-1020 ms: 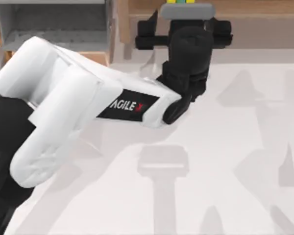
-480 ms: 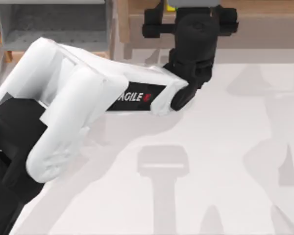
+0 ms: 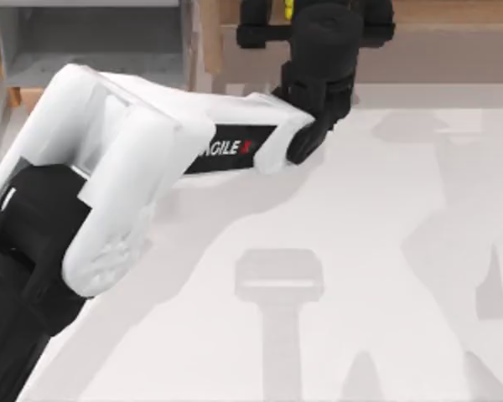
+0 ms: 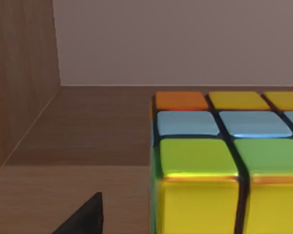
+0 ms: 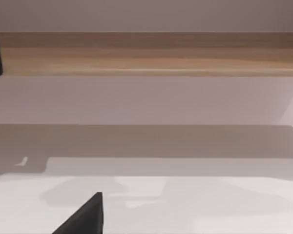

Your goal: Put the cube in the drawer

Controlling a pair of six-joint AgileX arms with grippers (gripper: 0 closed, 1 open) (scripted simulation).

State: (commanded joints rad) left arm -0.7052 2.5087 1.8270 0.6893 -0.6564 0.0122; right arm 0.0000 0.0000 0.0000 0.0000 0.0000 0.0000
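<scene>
The drawer (image 3: pixel 92 50) stands open at the far left of the table, its grey inside holding nothing that I can see, so the task is hardly begun. To the drawer's right runs the brown shelf (image 3: pixel 453 33), and the cube (image 4: pixel 224 161) sits on it. The left gripper (image 3: pixel 318 21) reaches over the shelf right at the cube, which looms close in the left wrist view; whether its jaws are wide or closed I cannot tell. Grasping, carrying leftward and releasing all seem to remain.
</scene>
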